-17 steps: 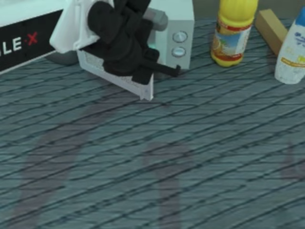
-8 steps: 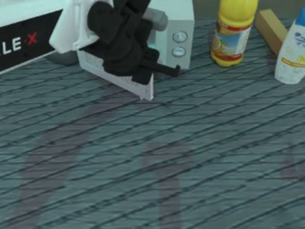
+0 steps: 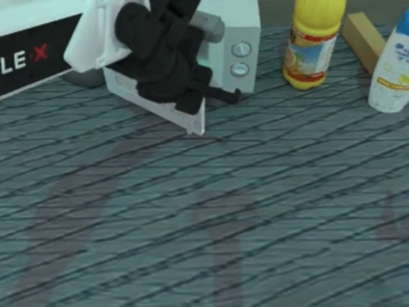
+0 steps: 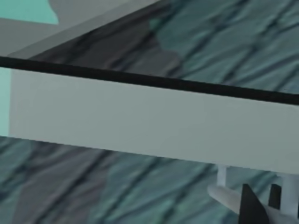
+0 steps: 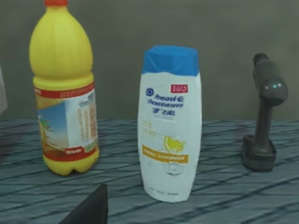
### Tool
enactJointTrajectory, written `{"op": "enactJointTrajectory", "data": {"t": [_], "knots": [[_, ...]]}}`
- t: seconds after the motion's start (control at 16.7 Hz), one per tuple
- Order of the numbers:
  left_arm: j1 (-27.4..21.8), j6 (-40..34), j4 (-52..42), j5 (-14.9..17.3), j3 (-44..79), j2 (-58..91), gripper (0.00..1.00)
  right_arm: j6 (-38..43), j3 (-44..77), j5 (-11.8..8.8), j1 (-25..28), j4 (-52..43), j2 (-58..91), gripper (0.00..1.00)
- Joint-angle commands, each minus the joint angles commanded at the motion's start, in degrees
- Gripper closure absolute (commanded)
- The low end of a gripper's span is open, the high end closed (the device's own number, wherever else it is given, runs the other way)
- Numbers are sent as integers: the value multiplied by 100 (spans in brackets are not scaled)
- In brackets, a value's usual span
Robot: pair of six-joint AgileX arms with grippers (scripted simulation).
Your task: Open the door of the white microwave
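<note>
The white microwave (image 3: pixel 238 22) stands at the back of the table, two silver knobs (image 3: pixel 241 50) on its front. Its door (image 3: pixel 172 114) is swung out toward the table's left front, and the teal interior (image 4: pixel 23 9) shows behind it. My left gripper (image 3: pixel 208 99) is at the door's free edge. In the left wrist view the door (image 4: pixel 149 121) fills the middle, and the gripper (image 4: pixel 261 205) is shut on the door's white handle (image 4: pixel 224 196). My right gripper is out of the top view; only a dark part (image 5: pixel 91 210) shows in its own view.
A yellow juice bottle (image 3: pixel 311 41), a wooden block (image 3: pixel 365 38) and a white shampoo bottle (image 3: pixel 391 64) stand at the back right. A grey hand-held device (image 5: pixel 264 116) stands beyond them. A white part of my left arm with a black label (image 3: pixel 32 38) is at the back left.
The left gripper and the door's free edge have shifted very slightly to the left, with the door a touch wider.
</note>
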Motion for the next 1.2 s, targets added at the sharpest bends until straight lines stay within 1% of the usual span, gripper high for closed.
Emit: {"op": "enactJointTrajectory", "data": {"t": [0.24, 0.36, 1.2], "knots": [[158, 448, 80, 223, -312, -261, 100, 0, 0, 0, 0, 0, 0, 0], [197, 572, 102, 286, -392, -329, 100, 0, 0, 0, 0, 0, 0, 0], [197, 573, 102, 286, -392, -330, 100, 0, 0, 0, 0, 0, 0, 0]]}}
